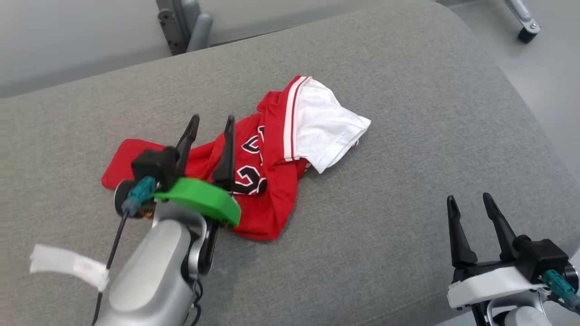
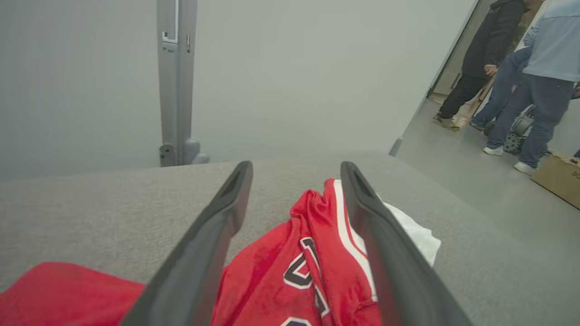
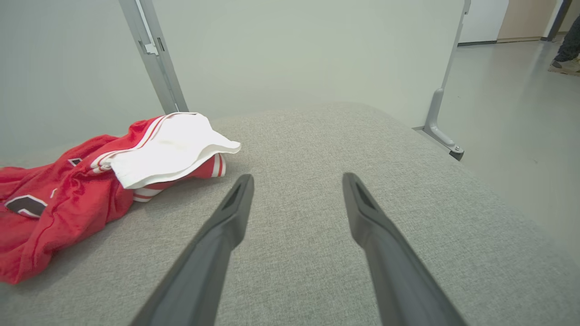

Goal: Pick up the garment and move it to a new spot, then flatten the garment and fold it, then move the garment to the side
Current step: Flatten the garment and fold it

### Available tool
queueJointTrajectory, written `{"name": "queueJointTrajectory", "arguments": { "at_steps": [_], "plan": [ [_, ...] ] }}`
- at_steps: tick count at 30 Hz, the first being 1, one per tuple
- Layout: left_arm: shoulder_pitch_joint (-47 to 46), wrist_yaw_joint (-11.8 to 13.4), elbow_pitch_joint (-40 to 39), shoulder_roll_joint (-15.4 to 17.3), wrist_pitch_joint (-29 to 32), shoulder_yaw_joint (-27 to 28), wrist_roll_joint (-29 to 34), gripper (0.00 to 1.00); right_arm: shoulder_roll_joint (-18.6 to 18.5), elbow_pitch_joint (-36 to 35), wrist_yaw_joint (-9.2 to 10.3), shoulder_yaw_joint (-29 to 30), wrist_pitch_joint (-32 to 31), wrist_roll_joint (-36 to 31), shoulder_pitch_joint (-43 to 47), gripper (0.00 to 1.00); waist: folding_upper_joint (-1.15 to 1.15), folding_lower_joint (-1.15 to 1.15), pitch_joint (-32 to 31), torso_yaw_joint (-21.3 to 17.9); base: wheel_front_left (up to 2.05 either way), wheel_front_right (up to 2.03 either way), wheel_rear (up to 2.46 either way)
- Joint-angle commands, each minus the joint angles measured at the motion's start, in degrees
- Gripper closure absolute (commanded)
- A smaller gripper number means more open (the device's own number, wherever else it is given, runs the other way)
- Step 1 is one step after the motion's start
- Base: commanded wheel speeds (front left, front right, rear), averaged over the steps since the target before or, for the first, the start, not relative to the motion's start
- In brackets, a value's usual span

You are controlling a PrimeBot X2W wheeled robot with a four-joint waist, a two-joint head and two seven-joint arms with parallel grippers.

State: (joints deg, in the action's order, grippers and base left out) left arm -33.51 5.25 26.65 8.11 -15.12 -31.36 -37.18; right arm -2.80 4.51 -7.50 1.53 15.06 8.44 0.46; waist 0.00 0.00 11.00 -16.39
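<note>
Crumpled red garment (image 1: 272, 149) lies mid-cushion (image 1: 408, 136). The left gripper (image 1: 213, 118) hovers over it, spread wide and empty; the right gripper (image 1: 468, 197) is likewise open and well apart. Pinch opposite edges and draw outward to flatten.

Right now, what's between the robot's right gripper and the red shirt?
Just bare grey cushion: the head view shows nothing lying between the right gripper and the red shirt.
</note>
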Motion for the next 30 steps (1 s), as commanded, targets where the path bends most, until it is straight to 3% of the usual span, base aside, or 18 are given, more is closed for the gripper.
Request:
{"name": "queueJointTrajectory", "arguments": {
  "at_steps": [1, 7, 12, 22, 30],
  "plan": [
    [4.46, 1.22, -2.96, 1.33, -0.01, 0.74, 0.95, 0.00, -0.18, -0.45, 0.02, 0.62, 0.18, -0.78, 1.25, 0.00, 0.00, 0.00, -3.52, 3.61, 0.00, 0.00, 0.00],
    [17.85, 4.61, -11.17, 4.56, -0.02, 3.10, 1.60, 0.00, -0.19, -1.09, 0.02, 2.60, 0.18, -2.05, 3.77, 0.00, 0.00, 0.00, -5.91, 6.41, 0.00, 0.00, 0.00],
    [26.58, 6.54, -15.22, 4.83, -0.03, 6.89, 1.96, 0.00, -0.18, -1.02, 0.02, 3.16, 0.18, -2.92, 5.42, 0.00, 0.00, 0.00, -7.78, 7.92, 0.00, 0.00, 0.00],
    [41.07, 3.43, -20.04, 2.49, -0.03, 17.03, 8.92, 0.00, -0.18, -1.14, 0.02, 3.79, 0.18, -4.08, 7.68, 0.00, 0.00, 0.00, -10.34, 9.16, 0.00, 0.00, 0.00],
    [38.62, -1.63, -15.95, -0.18, -0.01, 19.33, 9.79, 0.00, -0.18, -1.07, 0.02, 2.86, 0.18, -4.17, 6.47, 0.00, 0.00, 0.00, -9.30, 9.89, 0.00, 0.00, 0.00]
  ]
}}
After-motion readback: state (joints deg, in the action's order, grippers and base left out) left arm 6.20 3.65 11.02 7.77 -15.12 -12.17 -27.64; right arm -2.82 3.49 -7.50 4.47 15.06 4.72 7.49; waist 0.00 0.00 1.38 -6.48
